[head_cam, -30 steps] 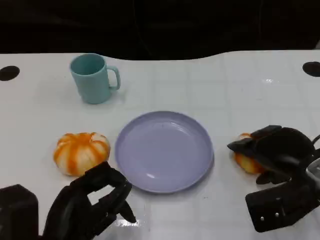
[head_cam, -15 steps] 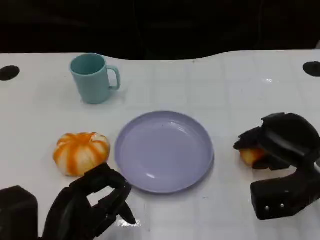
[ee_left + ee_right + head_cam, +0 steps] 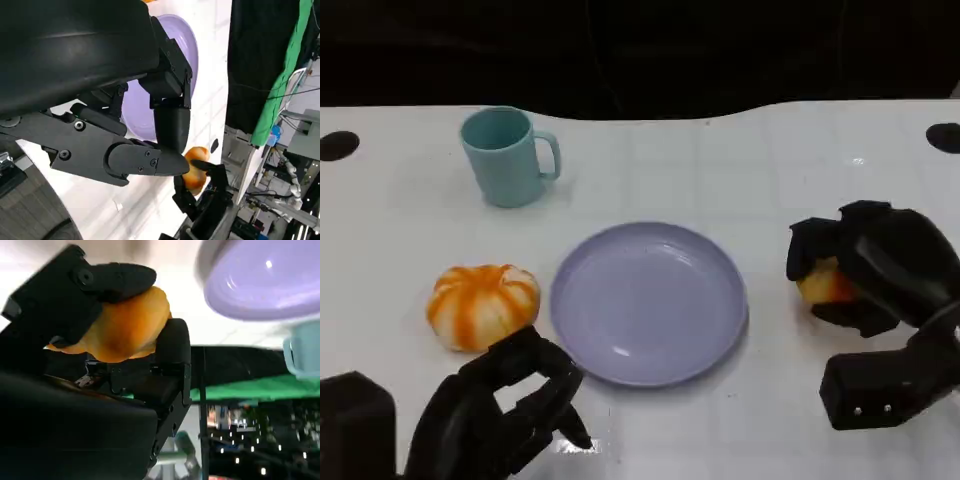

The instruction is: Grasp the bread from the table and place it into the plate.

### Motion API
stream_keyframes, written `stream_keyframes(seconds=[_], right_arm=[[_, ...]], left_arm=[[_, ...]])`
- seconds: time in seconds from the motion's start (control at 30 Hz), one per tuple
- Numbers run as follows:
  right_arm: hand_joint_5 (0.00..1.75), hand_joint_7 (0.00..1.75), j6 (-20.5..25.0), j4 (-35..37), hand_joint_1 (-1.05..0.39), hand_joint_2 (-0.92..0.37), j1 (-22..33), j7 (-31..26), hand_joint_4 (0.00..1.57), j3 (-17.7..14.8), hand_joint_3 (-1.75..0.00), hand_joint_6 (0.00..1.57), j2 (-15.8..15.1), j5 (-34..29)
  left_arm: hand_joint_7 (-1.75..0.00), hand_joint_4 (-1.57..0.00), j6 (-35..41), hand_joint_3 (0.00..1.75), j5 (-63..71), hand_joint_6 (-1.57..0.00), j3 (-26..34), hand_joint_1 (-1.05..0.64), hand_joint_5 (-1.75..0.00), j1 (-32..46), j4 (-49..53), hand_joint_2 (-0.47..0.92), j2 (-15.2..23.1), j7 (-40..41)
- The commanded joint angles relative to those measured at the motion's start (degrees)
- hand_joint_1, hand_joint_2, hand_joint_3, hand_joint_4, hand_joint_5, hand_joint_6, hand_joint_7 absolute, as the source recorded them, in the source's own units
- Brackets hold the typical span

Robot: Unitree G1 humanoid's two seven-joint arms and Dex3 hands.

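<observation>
My right hand (image 3: 880, 270) grips a small orange bread (image 3: 823, 283) to the right of the lilac plate (image 3: 648, 302); the fingers wrap over most of it. In the right wrist view the bread (image 3: 125, 327) sits between the black fingers, with the plate (image 3: 260, 280) beyond. A second bread, round with orange and white stripes (image 3: 482, 304), lies on the table left of the plate. My left hand (image 3: 505, 410) hovers near the table's front edge, just below that bread, fingers loosely curled and holding nothing. The left wrist view shows the held bread (image 3: 196, 167) past the plate (image 3: 137, 110).
A teal mug (image 3: 505, 156) stands at the back left, handle to the right. The white table (image 3: 720, 170) ends in a dark edge at the back, with black round marks at its far left and far right.
My right hand has closed its fingers around the small orange bread and drawn it slightly up and away from the table's front. The left hand, plate and striped bread have not moved.
</observation>
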Motion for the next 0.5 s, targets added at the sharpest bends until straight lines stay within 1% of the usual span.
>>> stream_keyframes(seconds=[0.03, 0.1, 0.23, 0.33, 0.43, 0.5], right_arm=[[1.75, 1.48, -2.00, 0.21, 0.01, -0.24, -1.41, -3.30, 1.01, -1.83, -1.33, 0.93, 0.70, 1.95], [1.75, 1.53, -2.82, -0.21, 0.01, -0.25, -1.48, -3.55, 1.03, -2.43, -1.35, 0.90, 1.20, 3.00], [1.75, 1.63, -3.71, -2.49, -0.01, -0.26, -1.58, -2.88, 1.03, -3.21, -1.32, 0.84, 1.98, 3.88], [1.75, 1.69, -4.79, -3.91, 0.03, -0.19, -1.40, -1.75, 1.04, -3.68, -1.37, 0.83, 3.00, 5.14], [1.75, 1.71, -5.93, -5.02, 0.03, -0.15, -1.48, -1.92, 1.05, -3.69, -1.43, 0.82, 4.24, 5.43], [1.75, 1.74, -6.61, -5.81, 0.00, -0.15, -1.63, -1.52, 1.06, -3.65, -1.47, 0.81, 5.22, 5.65]], left_arm=[[-1.49, -0.72, -0.53, 0.36, -0.13, -0.65, 0.64, -0.54, -1.75, -0.05, 0.59, 0.92, 0.48, 0.03], [-1.49, -0.72, -0.31, 0.36, -0.04, -0.66, 0.65, -0.54, -1.75, -0.08, 0.57, 0.92, 0.50, 0.24], [-1.49, -0.72, -0.71, 0.36, 0.07, -0.66, 0.72, -0.54, -1.75, -0.01, 0.78, 0.92, 0.58, 0.06], [-1.49, -0.72, -0.60, 0.36, 0.35, -0.66, 0.65, -0.53, -1.75, 0.15, 0.46, 0.92, 0.81, 0.17], [-1.49, -0.72, -0.47, 0.36, 0.10, -0.67, 0.71, -0.53, -1.75, 0.20, 0.52, 0.92, 0.90, -0.08], [-1.49, -0.72, -0.53, 0.36, 0.11, -0.66, 0.65, -0.53, -1.75, 0.20, 0.57, 0.92, 0.99, -0.23]])
